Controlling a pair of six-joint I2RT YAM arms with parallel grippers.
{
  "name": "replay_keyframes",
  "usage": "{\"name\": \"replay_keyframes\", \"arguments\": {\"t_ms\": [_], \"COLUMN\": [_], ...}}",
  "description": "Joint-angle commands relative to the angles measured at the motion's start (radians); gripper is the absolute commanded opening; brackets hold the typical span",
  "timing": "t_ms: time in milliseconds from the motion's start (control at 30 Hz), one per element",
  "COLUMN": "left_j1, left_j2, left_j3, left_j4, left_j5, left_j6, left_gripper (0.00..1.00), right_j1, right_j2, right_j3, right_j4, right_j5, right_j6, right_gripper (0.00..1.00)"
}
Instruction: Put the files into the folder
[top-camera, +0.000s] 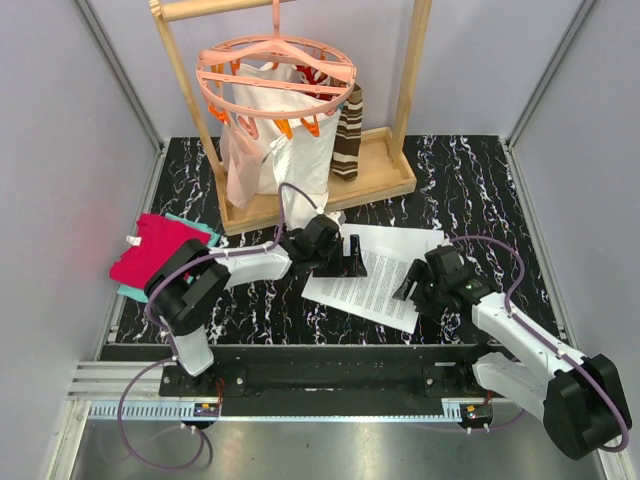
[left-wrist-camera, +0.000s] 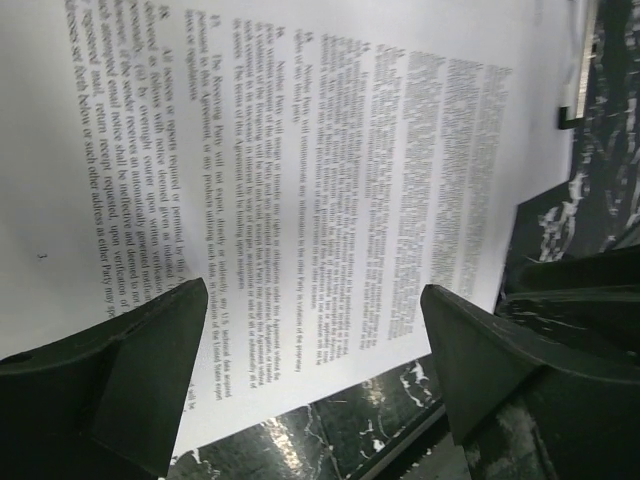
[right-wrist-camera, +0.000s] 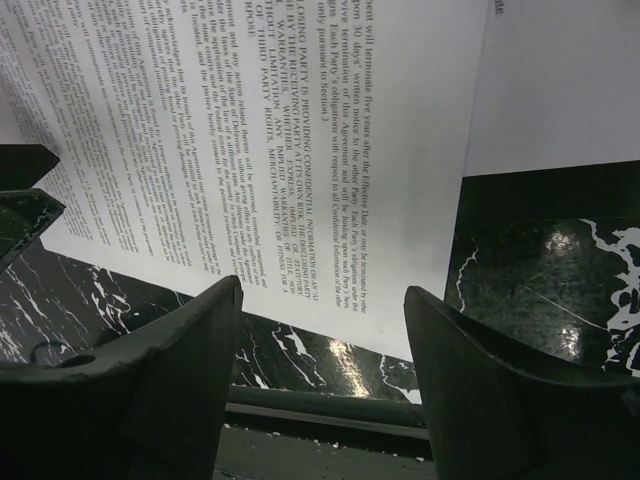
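The files (top-camera: 372, 272) are white sheets of small black print, fanned out on the black veined table (top-camera: 470, 180) between my two arms. My left gripper (top-camera: 351, 262) is at their left edge. In the left wrist view it (left-wrist-camera: 315, 290) is open, its fingers astride the near corner of the files (left-wrist-camera: 330, 170) with nothing pinched. My right gripper (top-camera: 409, 284) is at the files' right near edge, also open (right-wrist-camera: 322, 288) over the files (right-wrist-camera: 300, 130). A plain black strip (right-wrist-camera: 550, 190) shows below the right sheet; I cannot tell whether it is the folder.
A wooden rack (top-camera: 320, 190) stands at the back with a pink clip hanger (top-camera: 275, 75), a white cloth bag (top-camera: 270, 140) and a striped cloth (top-camera: 348, 140). Red and teal folded cloths (top-camera: 155, 250) lie at the left. The table's front rail (right-wrist-camera: 330, 410) runs on the near side of the right gripper.
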Motion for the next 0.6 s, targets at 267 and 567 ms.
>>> {"name": "replay_keyframes", "arguments": {"t_ms": [267, 567], "left_j1": [-0.001, -0.001], "left_j2": [0.013, 0.021], "left_j3": [-0.037, -0.066], "left_j4": [0.097, 0.121], "left_j5": [-0.045, -0.037], "left_j6": [-0.016, -0.048], "left_gripper": [0.91, 0.91], "right_j1": [-0.13, -0.13], "right_j2": [0.049, 0.088], "right_j3": [-0.039, -0.034], "right_j4": [0.056, 0.066], "right_j5": [-0.052, -0.012], "right_j6": [-0.007, -0.004], "right_gripper": [0.78, 0.82]}}
